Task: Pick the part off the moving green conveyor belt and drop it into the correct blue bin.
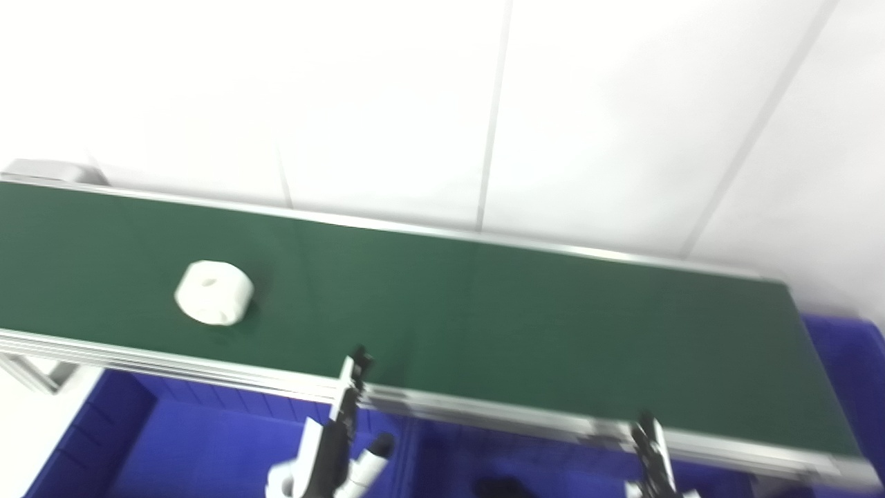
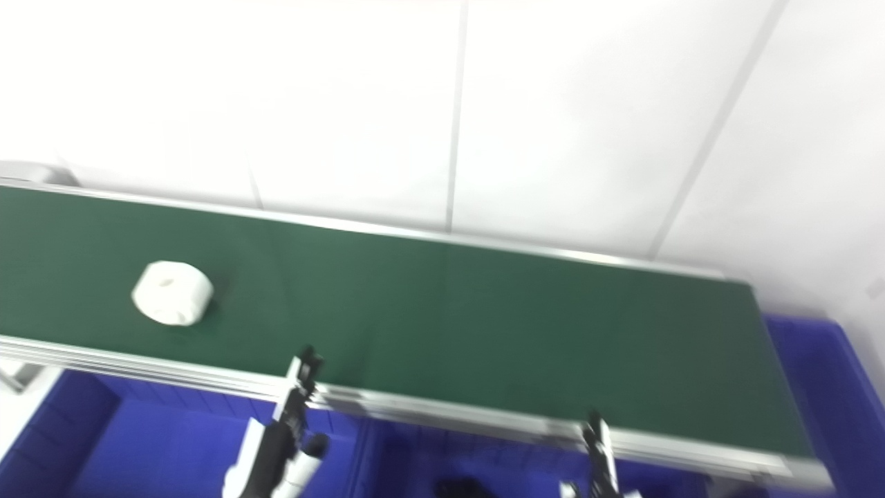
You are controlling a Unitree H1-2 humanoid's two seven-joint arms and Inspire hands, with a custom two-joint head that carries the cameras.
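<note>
Fingers (image 1: 352,387) at belt's near edge; white part (image 1: 213,292) well left.

The conveyor belt (image 1: 484,304) looks matt dark green, edged by a brushed, silvery metal rail (image 1: 484,411). On it, the white part (image 1: 213,292) appears smooth plastic. Below it, blue bins (image 1: 180,443) look like glossy plastic.

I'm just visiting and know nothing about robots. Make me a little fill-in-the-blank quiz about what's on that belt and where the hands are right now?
1. The white part lies on the ____ conveyor belt.
2. The part sits toward the ____ end of the belt in the picture.
3. Below the belt's near edge stand bins coloured ____.
4. The left hand and the right hand both hold ____.

Missing words: green; left; blue; nothing
</note>
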